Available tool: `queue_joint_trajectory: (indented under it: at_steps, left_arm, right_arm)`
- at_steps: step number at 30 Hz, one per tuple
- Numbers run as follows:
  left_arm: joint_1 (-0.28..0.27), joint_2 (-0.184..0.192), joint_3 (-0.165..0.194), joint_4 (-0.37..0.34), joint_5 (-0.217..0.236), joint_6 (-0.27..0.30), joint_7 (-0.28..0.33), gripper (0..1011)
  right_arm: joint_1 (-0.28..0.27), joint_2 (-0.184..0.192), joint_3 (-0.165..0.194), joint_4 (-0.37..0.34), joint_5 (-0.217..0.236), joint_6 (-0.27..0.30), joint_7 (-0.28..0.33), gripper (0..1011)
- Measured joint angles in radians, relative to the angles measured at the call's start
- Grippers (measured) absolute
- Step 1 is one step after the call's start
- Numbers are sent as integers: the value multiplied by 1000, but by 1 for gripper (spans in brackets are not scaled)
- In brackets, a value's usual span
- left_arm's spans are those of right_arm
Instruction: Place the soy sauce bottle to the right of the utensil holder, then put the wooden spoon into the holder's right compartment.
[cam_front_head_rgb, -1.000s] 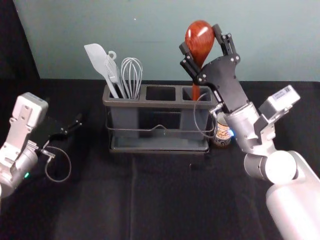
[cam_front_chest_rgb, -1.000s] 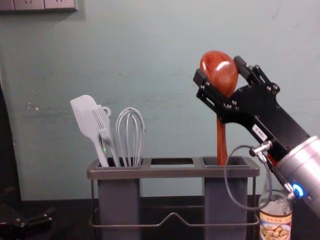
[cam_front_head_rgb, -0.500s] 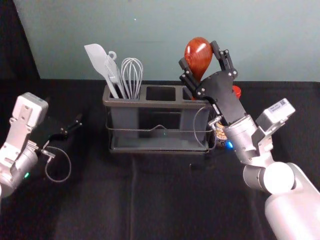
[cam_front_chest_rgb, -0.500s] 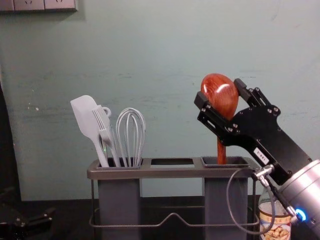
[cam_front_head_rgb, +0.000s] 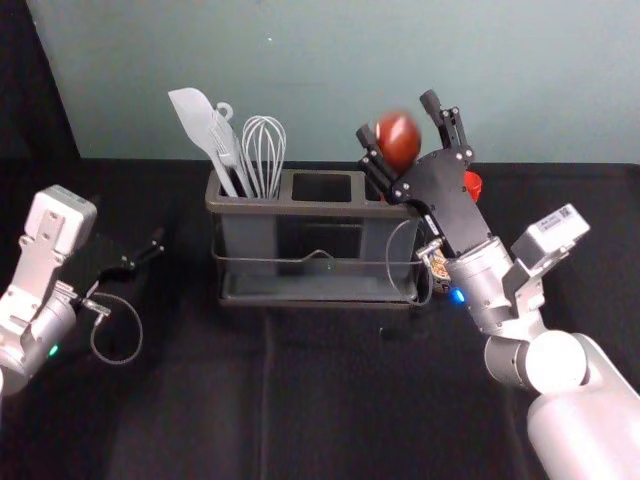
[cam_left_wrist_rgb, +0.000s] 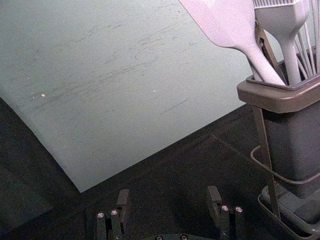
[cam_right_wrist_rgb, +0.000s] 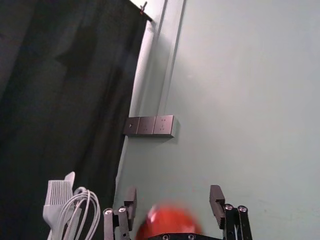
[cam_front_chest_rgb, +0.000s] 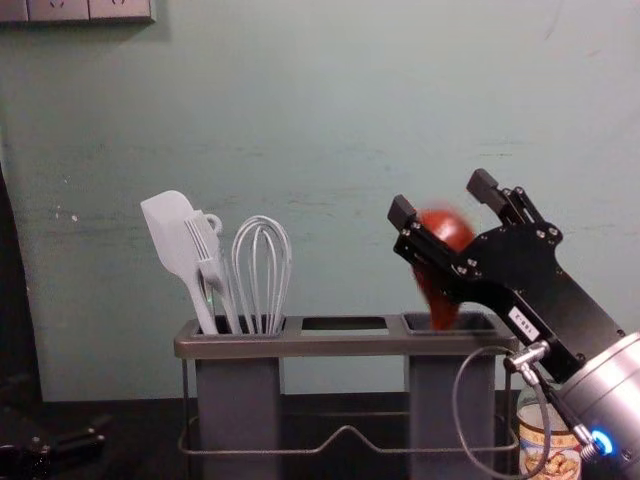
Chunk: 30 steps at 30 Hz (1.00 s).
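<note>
The right end effector is open above the right compartment of the utensil holder, its 2 fingers parted wide on either side of the wooden spoon. The spoon, blurred, bowl up and a little tilted, leans by the left finger, with a gap to the other; its lower end is inside the compartment. It is probably dropping under its own weight, which would explain the loose fingers: they only need to keep out of its way. Bowl up makes sense, since the slim handle fits the opening more easily (the bowl might jam).

Below that end effector, partly behind its wrist, the soy sauce bottle stands upright on the desk, just to the right of the holder, so that part looks done. Leftward, the spatula and whisk share the left compartment, leaving the spoon its own place.

The left end effector idles open, left of the holder. The right should back away upward, sparing spoon and bottle a knock.
</note>
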Motion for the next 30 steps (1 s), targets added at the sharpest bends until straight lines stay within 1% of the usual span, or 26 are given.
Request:
queue_joint_trajectory:
  at_steps: [2, 5, 17, 21, 22, 24, 25, 27, 28, 30]
  left_arm:
    - [0, 0, 0, 0, 0, 0, 0, 1000]
    - [0, 0, 0, 0, 0, 0, 0, 1000]
    - [0, 0, 0, 0, 0, 0, 0, 1000]
    - [0, 0, 0, 0, 0, 0, 0, 1000]
    - [0, 0, 0, 0, 0, 0, 0, 1000]
    - [0, 0, 0, 0, 0, 0, 0, 1000]
    - [0, 0, 0, 0, 0, 0, 0, 1000]
    - [0, 0, 0, 0, 0, 0, 0, 1000]
    - [0, 0, 0, 0, 0, 0, 0, 1000]
    - [0, 0, 0, 0, 0, 0, 0, 1000]
  right_arm:
    - [0, -3, 3, 0, 3, -5, 0, 965]
    - [0, -6, 6, 0, 4, -10, 0, 1002]
    - [-4, -14, 17, -7, -4, -18, -3, 1002]
    - [-16, -12, 21, -49, -13, -14, -9, 1003]
    - [-24, -10, 22, -76, -17, -8, -15, 1002]
    - [-32, -9, 25, -103, -27, 0, -22, 1002]
    - [-41, -7, 26, -131, -34, 6, -29, 1003]
    - [-52, -4, 27, -164, -36, 14, -33, 1002]
    - [-65, 0, 28, -195, -39, 22, -38, 1003]
    - [-77, 3, 28, -224, -42, 31, -41, 1002]
